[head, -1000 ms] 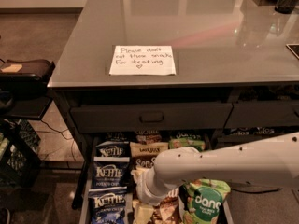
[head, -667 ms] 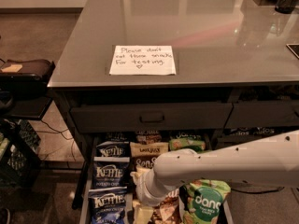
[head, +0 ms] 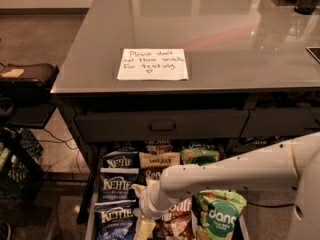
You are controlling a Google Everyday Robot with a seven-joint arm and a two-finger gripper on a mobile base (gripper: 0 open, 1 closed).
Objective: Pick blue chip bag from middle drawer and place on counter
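The gripper (head: pixel 144 223) was down in the open middle drawer (head: pixel 91 215), at the front end of the row of brown bags (head: pixel 159 160). It was spread wide, not clamped on anything. The white arm (head: pixel 235 171) came in from the right, across the green bag (head: pixel 220 215). Three blue chip bags sat in a line along the drawer's left side: back one (head: pixel 120 160), middle one (head: pixel 116 186), and the front blue chip bag (head: pixel 115 220) just beside the gripper, to its left. All three were lying in the drawer. The grey counter (head: pixel 225 29) above had the handwritten note (head: pixel 152 64) near its front edge.
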